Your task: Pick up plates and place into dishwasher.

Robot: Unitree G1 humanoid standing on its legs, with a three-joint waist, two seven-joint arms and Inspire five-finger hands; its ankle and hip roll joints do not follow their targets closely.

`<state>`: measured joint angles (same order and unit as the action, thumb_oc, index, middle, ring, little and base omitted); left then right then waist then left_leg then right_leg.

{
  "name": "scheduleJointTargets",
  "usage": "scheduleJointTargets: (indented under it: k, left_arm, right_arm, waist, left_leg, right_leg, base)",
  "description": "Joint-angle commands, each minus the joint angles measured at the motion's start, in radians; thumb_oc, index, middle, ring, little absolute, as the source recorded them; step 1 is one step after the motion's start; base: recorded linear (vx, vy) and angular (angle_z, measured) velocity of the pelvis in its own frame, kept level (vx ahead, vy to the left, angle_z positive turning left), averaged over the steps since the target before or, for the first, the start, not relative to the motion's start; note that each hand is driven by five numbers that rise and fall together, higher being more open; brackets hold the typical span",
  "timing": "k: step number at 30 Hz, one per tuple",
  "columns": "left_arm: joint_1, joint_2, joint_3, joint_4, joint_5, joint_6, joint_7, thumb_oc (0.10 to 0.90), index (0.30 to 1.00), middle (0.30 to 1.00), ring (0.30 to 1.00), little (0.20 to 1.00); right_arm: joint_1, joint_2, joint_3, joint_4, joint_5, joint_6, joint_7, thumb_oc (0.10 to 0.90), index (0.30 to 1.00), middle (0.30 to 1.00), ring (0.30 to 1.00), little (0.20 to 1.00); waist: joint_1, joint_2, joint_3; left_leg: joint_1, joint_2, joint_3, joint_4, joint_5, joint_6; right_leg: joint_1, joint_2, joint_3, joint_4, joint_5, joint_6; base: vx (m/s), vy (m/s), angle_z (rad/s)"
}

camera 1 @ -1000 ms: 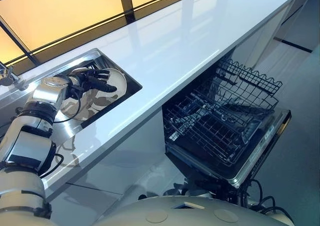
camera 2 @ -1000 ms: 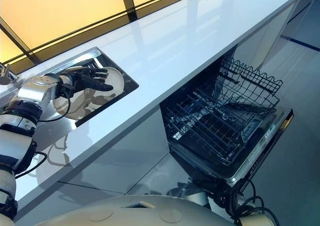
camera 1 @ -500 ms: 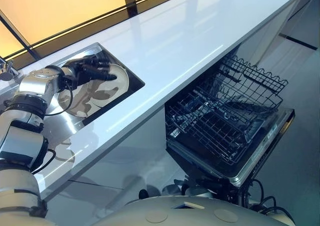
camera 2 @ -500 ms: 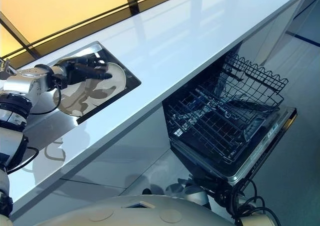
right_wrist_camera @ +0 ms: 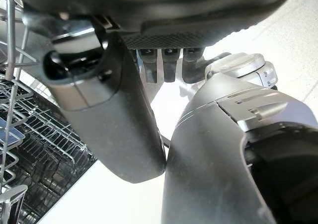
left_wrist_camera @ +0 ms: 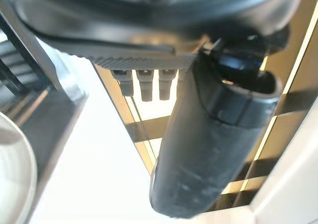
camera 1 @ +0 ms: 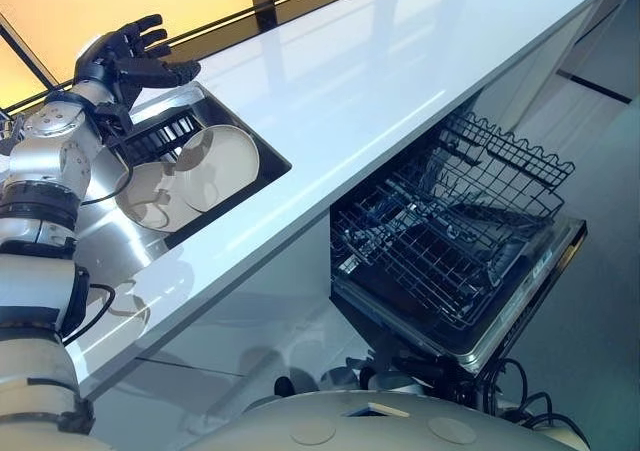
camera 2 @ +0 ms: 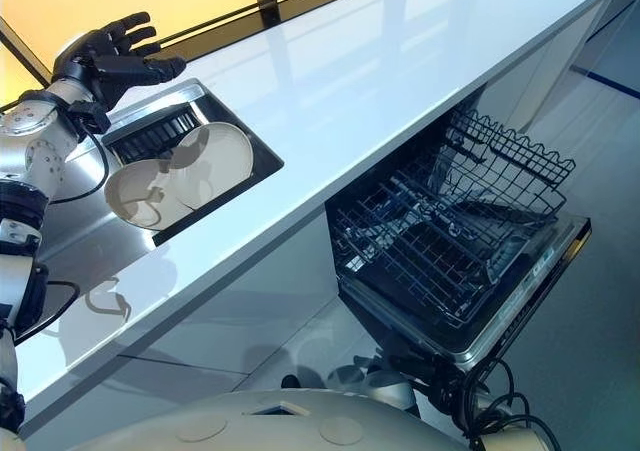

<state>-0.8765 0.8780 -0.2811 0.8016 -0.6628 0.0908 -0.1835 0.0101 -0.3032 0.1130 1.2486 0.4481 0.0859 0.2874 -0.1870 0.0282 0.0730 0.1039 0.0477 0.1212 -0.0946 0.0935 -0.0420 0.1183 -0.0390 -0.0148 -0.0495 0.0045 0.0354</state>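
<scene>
Left hand (camera 1: 128, 56) is held above the far rim of the sink (camera 1: 245, 129), fingers spread and holding nothing. Two plates (camera 1: 218, 153) lean inside the sink, untouched. Right hand (right_wrist_camera: 112, 119) is relaxed and empty, near the dishwasher rack (camera 1: 450, 241).

Judgement: the pickup is not yet made. The next move calls for lowering the left hand and pinching a plate's rim.

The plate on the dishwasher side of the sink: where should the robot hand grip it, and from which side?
Probably its raised upper rim, from above. The plate appears to lean tilted in the sink, partly over a second plate, so that rim stands free for a thumb-and-fingers pinch while the lower edge is boxed in. The open left robot hand hovers above the sink's far edge.
</scene>
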Motion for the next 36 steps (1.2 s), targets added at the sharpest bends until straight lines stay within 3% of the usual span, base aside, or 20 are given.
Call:
scheduleJointTargets:
  k: [1,19,36]
  left_arm:
    - [-0.144,0.066,0.018,0.018,0.09,-0.096,0.039,0.8,0.9,0.9,0.9,0.9]
    - [-0.288,0.029,-0.157,0.175,0.267,0.036,0.021,0.8,0.9,0.9,0.9,0.9]
    - [-0.304,0.034,-0.262,0.219,0.4,0.106,-0.187,0.8,0.9,0.9,0.9,0.9]
  right_arm:
    - [0.06,-0.042,0.022,0.029,-0.032,-0.01,0.009,0.8,0.9,0.9,0.9,0.9]
    - [0.096,-0.072,0.005,0.019,-0.056,-0.037,0.018,0.8,0.9,0.9,0.9,0.9]
    - [0.09,-0.075,0.006,-0.004,-0.035,-0.039,0.02,0.8,0.9,0.9,0.9,0.9]
  waist:
    - [-0.023,0.027,-0.044]
    - [-0.084,0.019,0.002]
    - [-0.081,0.024,0.037]
  left_leg:
    - [0.023,-0.121,0.049,0.051,-0.169,0.092]
    - [-0.011,-0.14,0.08,0.085,-0.186,0.11]
    - [-0.038,-0.14,0.088,0.099,-0.181,0.114]
  right_leg:
    - [-0.087,0.039,0.022,0.09,-0.016,0.075]
    - [-0.156,0.024,0.083,0.142,0.001,0.109]
    - [-0.178,0.021,0.089,0.146,0.011,0.117]
  base:
    - [0.09,0.056,-0.03]
    - [0.05,0.053,-0.04]
    - [0.0,0.003,0.01]
